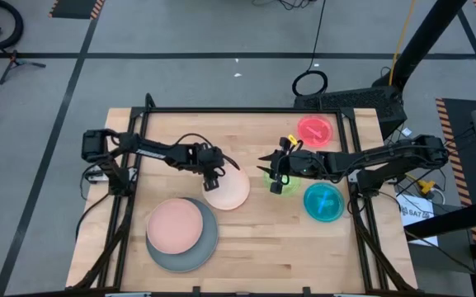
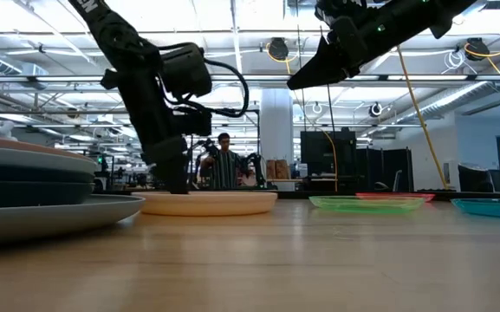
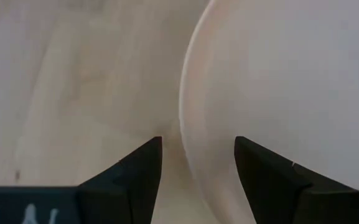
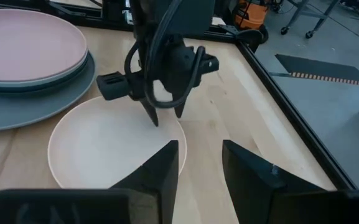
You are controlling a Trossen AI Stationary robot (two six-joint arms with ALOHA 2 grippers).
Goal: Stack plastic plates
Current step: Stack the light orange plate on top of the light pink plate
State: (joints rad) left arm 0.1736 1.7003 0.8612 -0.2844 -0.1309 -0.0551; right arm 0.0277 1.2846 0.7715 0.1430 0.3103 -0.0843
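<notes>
1. The left gripper (image 4: 165, 118) stands with its fingers spread at the rim of the cream plate (image 4: 104, 149), holding nothing.
2. The stack beside it, with the pink plate (image 1: 174, 225) on top, hides its middle plates.
3. The right gripper (image 1: 272, 172) hovers open above the green plate (image 2: 362, 204), empty.

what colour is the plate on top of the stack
Salmon pink: the top plate of the stack, resting above a large grey plate. The high view shows it best.
</notes>
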